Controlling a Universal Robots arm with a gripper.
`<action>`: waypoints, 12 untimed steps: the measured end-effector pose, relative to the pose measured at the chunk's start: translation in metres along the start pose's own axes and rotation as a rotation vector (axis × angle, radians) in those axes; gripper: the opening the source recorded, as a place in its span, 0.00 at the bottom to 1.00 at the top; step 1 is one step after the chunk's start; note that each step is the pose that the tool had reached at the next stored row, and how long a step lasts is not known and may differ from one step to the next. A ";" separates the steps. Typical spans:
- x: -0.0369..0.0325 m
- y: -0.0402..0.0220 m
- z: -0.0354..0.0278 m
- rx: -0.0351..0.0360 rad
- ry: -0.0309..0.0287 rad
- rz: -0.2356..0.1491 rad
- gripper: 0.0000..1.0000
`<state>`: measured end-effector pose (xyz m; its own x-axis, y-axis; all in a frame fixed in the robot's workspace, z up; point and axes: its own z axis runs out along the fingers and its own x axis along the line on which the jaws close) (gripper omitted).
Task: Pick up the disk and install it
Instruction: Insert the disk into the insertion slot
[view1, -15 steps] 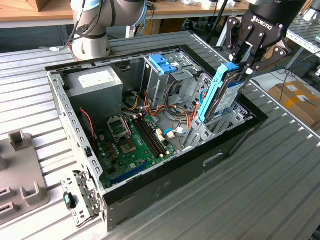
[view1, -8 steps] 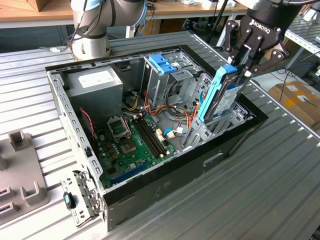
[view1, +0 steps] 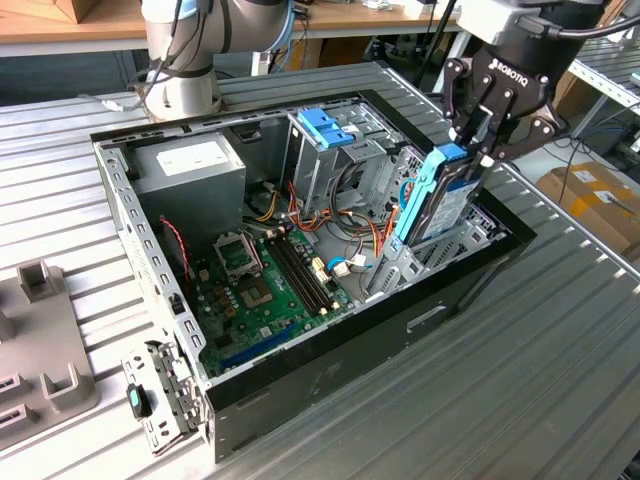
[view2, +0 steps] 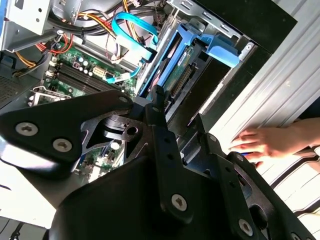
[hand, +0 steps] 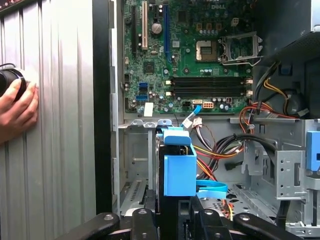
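A slatted metal table (view1: 540, 400) carries an open computer case (view1: 330, 370) laid on its side with the panel off. This probably turns the interior upward so an arm can work from above. In the exterior view, the grey power supply box (view1: 190, 165) sits in the upper left of the case, the green motherboard (view1: 260, 290) covers the lower middle, and a metal drive cage (view1: 325, 150) with a blue latch stands at centre top.

In the upper right of that view the black gripper (view1: 478, 150) reaches down over the case's right end. Its jaws are clenched on the top end of the disk (view1: 440, 195), one finger on each flat side. The drive is held on edge and nearly upright, label face sideways and light blue rails running down its length. That posture appears chosen so the rails can slide into the narrow bay below.

The disk hangs directly beneath the jaws, with its lower end down among the metal brackets at the case's right wall. Whether it has already entered the bay's guides is hard to tell from this angle. The first wrist view looks along the drive (hand: 180, 170) from between the fingers towards the bay.

A person's hand (hand: 17, 107) is curled around a black round object over the table just outside the case wall, well apart from the gripper.
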<state>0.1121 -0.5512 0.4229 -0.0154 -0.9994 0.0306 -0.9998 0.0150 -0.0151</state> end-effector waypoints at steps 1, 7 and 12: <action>-0.0001 0.0000 0.0023 0.0000 0.0001 0.000 0.35; -0.0005 0.0002 0.0146 0.0000 0.0000 0.000 0.35; -0.0008 0.0004 0.0271 0.0000 0.0001 0.000 0.35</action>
<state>0.1121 -0.5513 0.3957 -0.0155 -0.9994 0.0308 -0.9998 0.0150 -0.0151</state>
